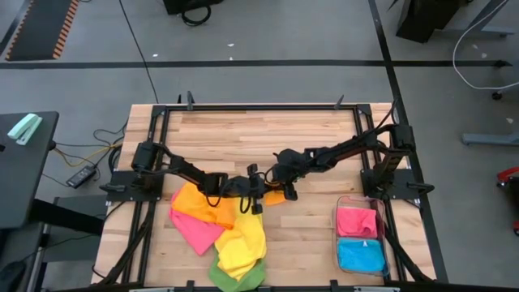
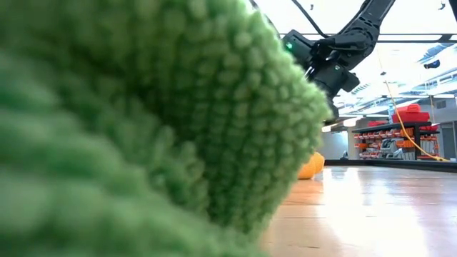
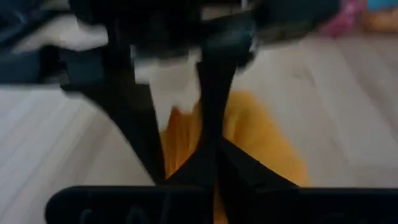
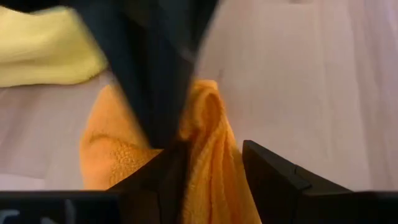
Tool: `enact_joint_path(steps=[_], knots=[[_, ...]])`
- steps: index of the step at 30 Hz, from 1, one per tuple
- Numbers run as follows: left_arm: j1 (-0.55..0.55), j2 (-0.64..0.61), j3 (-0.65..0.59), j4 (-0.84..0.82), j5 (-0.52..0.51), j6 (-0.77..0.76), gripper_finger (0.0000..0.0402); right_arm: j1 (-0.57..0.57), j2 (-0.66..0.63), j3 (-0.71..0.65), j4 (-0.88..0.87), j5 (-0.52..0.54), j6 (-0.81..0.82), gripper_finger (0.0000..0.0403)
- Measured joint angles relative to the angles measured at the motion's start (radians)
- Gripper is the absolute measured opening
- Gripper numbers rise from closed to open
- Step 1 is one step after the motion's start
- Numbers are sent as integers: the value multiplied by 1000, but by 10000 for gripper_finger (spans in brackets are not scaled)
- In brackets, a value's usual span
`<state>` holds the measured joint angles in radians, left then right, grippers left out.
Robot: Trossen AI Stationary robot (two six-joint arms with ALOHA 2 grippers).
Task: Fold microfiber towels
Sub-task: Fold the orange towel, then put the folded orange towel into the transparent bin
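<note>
- I have both claws meeting near the middle of the tabletop (image 1: 268, 134), over the orange towel (image 1: 195, 203), whose far corner pokes out at about 3 o'clock of the heap.
- My left claw (image 1: 256, 195) is pinched shut on the orange towel; in its wrist view the cloth (image 3: 261, 140) sits right at the closed fingers.
- My right claw (image 4: 214, 174) stands partly open, a bunched ridge of the same orange cloth (image 4: 208, 130) lying between its fingers, not clamped that I can see.
- The other towels are piled at 7 o'clock of the claws: pink (image 1: 195, 231), yellow (image 1: 243, 243), green (image 1: 235, 278) at the near edge.
- At 4 o'clock the clear bin (image 1: 338, 239) holds a folded pink towel (image 1: 357, 221) and a blue one (image 1: 361, 255).
- I judge the cloth light, limp and grippy; it will sag and bunch, so I would take it at the corners or hem, pulled taut.
</note>
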<state>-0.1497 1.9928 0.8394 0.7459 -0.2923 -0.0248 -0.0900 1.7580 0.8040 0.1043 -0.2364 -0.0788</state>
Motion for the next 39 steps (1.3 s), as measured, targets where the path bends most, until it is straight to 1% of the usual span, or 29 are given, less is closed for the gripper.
enact_joint_path(steps=[2,6,10,13,16,20,24,26,29,31,36,37,39], knots=[[2,3,-3,-64,0,-10,15,8,0,0,-5,0,0,172],[-8,-3,-1,-131,0,-23,10,7,-6,1,-50,0,6,171],[-18,-5,0,-145,-22,-22,16,-10,-19,8,-76,-5,8,171],[-18,-7,0,-173,-33,-39,19,-27,-63,36,-170,-4,4,171],[-16,-8,0,-181,-36,-44,12,-35,-126,43,-195,-16,4,171],[-16,-8,0,-183,-37,-48,8,-1,-163,42,-178,-53,7,171],[-15,-9,1,-205,-37,-83,21,42,-148,42,-159,-43,15,177],[-15,-10,0,-218,-38,-90,26,60,-141,41,-162,-20,-6,188],[-12,-10,2,-246,-41,-88,24,106,-140,41,-154,19,-88,210],[-6,-10,2,-258,-46,-88,17,150,-140,41,-152,85,-151,227],[1,-10,2,-263,-45,-89,9,248,-140,41,-150,325,-273,284],[1,-10,2,-263,-45,-89,10,264,-140,41,-155,359,-297,297],[1,-10,2,-264,-45,-91,16,289,-135,41,-164,388,-334,323]])
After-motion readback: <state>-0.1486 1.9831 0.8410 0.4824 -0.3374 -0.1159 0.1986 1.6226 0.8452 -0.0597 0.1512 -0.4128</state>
